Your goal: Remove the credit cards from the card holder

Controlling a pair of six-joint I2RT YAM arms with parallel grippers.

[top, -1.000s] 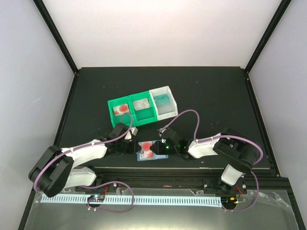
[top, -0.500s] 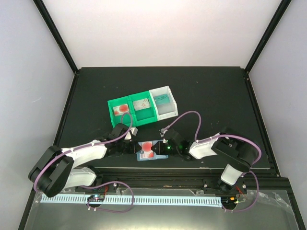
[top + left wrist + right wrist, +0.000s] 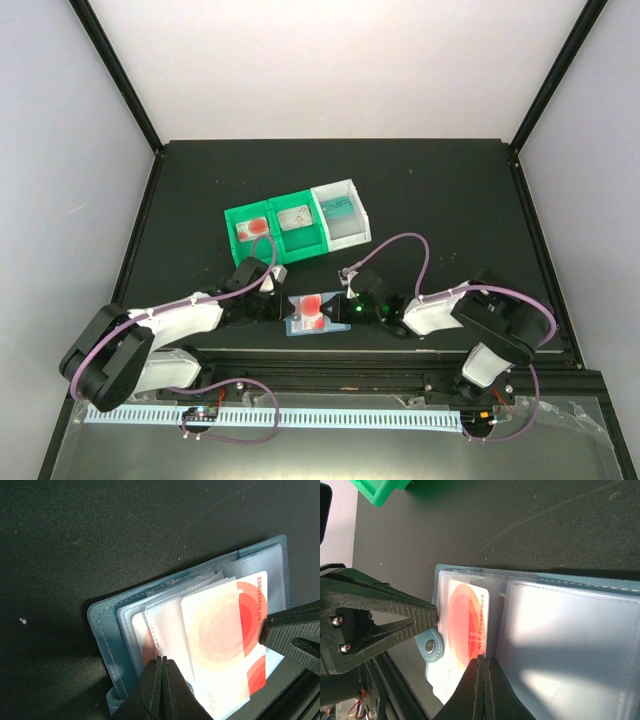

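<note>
Teal-blue card holder (image 3: pixel 105 630) lay open on the bench (image 3: pixel 450 200), wedged right between both sets of fingers. A whitish card with red circles (image 3: pixel 225 645) stuck partway out of its clear pocket.

Well beyond the fingers, the green bin (image 3: pixel 273 222) held a pale card with red marks (image 3: pixel 252 229) and a plain pale card (image 3: pixel 297 217). The white bin (image 3: pixel 356 200) beside it held a teal card (image 3: pixel 338 208).

Left fingers (image 3: pixel 154 687) were pressed together, tips on the holder's edge by the snap tab (image 3: pixel 431 647). Couldn't tell if they'd actually clamped it. Right fingers (image 3: pixel 476 680) were closed too, pinching the whitish card's edge.
</note>
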